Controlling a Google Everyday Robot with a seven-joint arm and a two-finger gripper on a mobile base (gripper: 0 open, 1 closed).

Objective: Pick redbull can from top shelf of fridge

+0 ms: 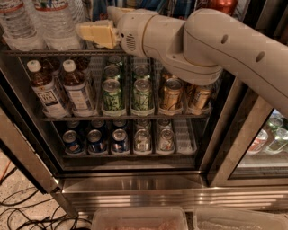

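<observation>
Gripper (96, 34) at the top shelf (27, 52) of the fridge (135, 188), just right of the water bottles (56, 22). Open or closed: part open. Redbull can (178, 5) sits at the back, mostly hidden behind my arm, apart from the gripper.

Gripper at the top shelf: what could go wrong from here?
The gripper sits close beside the water bottles on the top shelf; a leftward move might knock them. The arm hides much of that shelf; the redbull can cannot be made out, so a wrong pick is possible.
</observation>
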